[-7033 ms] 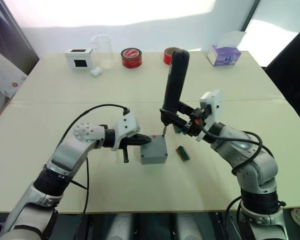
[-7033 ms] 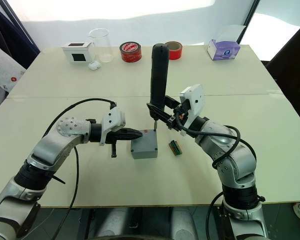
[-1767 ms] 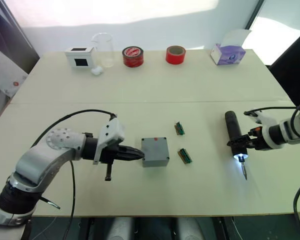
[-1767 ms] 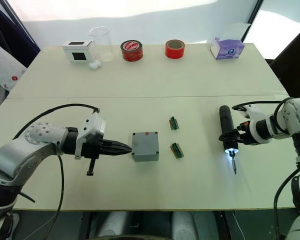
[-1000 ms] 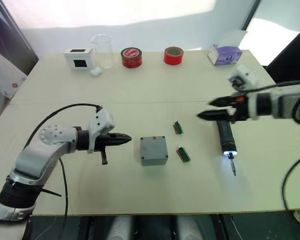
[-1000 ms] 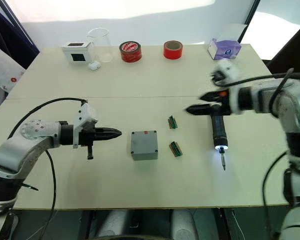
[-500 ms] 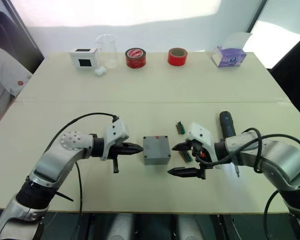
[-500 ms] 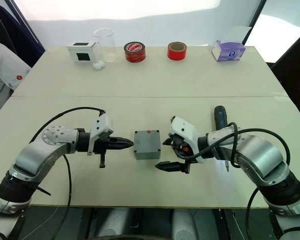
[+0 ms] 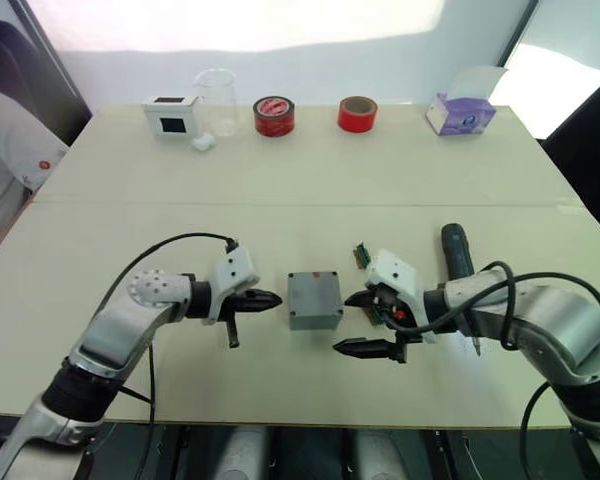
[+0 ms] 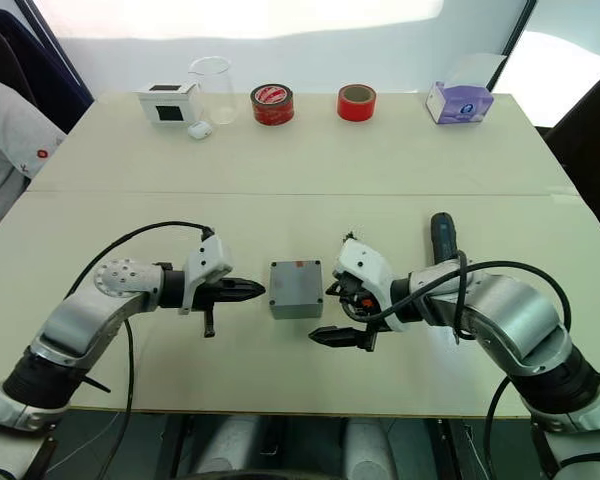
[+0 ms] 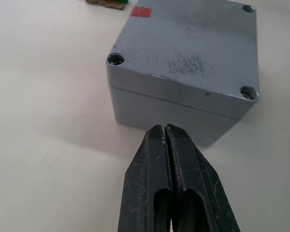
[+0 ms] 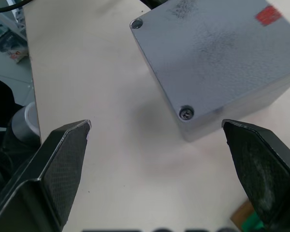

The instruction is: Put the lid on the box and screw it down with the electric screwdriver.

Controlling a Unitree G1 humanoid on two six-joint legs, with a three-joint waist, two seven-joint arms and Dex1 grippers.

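Note:
The grey box [image 9: 314,305] stands at mid table with the lid [image 11: 193,48] sitting on top of it, a seam between them. One corner hole holds a screw [image 12: 185,113]; the holes in the left wrist view look empty. My left gripper [image 9: 272,298] is shut, empty, and points at the box's left wall from just short of it. On the box's right my right gripper [image 9: 356,323] stands open and holds nothing. The black electric screwdriver [image 9: 456,252] lies on the table behind my right forearm.
Two small green connector pieces [image 9: 361,252] lie right of the box, one partly behind my right gripper. Along the far edge stand a white box with a black window [image 9: 172,115], a glass beaker [image 9: 215,98], two red tape rolls [image 9: 274,116] and a tissue box [image 9: 462,112]. A person's sleeve [image 9: 10,150] shows at far left.
My right gripper laid the upright screwdriver on the table at the right, let go and came back open beside the box. My left gripper drew slightly back from the box.

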